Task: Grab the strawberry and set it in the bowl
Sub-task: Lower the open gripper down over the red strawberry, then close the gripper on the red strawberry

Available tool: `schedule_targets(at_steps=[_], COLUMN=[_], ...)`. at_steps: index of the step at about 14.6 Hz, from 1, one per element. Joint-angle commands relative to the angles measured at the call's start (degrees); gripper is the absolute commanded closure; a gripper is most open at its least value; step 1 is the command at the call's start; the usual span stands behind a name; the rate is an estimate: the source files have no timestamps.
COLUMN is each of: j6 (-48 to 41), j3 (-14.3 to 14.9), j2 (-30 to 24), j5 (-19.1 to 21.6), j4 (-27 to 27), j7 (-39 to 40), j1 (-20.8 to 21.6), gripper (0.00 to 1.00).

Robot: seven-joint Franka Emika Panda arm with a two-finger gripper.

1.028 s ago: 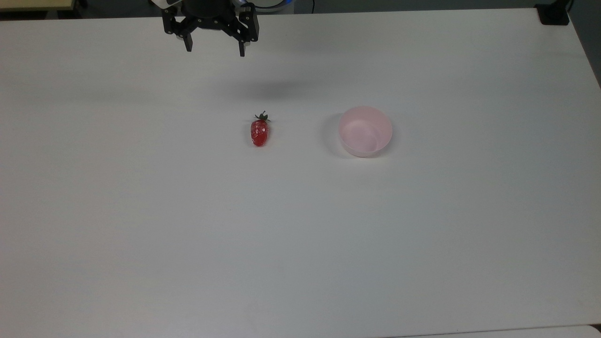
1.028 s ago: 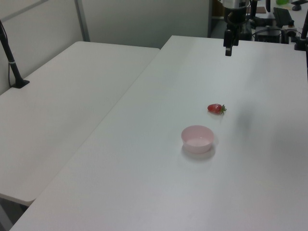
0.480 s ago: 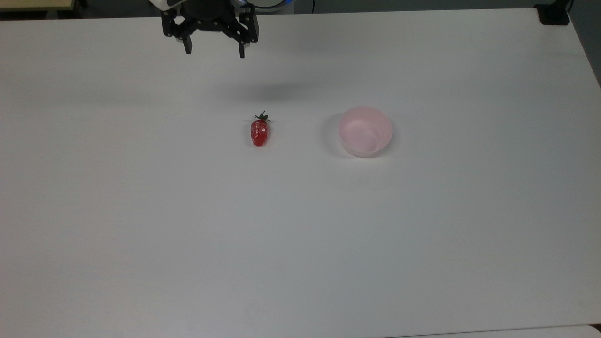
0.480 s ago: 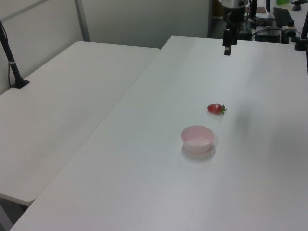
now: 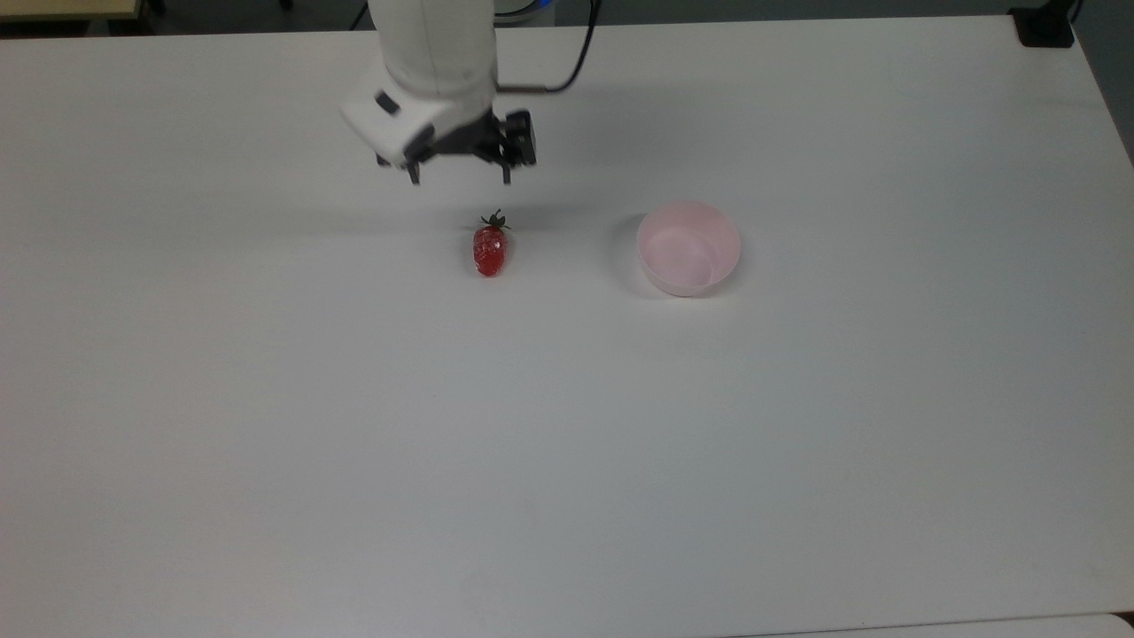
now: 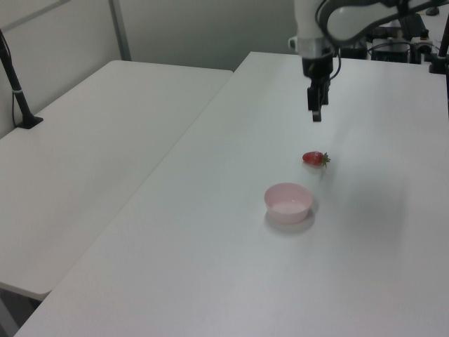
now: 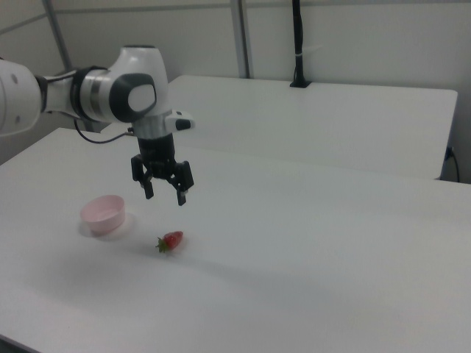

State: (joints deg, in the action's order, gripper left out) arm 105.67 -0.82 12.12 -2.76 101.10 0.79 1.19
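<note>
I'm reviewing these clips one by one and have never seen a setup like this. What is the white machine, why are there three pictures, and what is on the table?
The white machine is a robot arm ending in a black two-finger gripper. The three pictures show one moment from three cameras off the arm: the top view looks down on the white table, while the left and right views look across it from opposite sides. Two things lie on the table, apart from each other: a red strawberry with a green cap, and an empty pale pink bowl. The gripper is open, holds nothing, and hangs above the table near the strawberry without touching it. More white tables stand behind.
</note>
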Motion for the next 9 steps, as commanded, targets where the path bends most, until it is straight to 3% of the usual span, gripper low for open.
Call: schedule_targets(at_steps=[1, 9], j6=[4.3, 10.7], j3=[0.3, 0.6], j2=[6.0, 11.3], j5=[-0.1, -3.7], j4=[-0.5, 3.6], j7=[-0.3, -1.4], j1=[1.6, 4.0], gripper=[0.04, 0.24])
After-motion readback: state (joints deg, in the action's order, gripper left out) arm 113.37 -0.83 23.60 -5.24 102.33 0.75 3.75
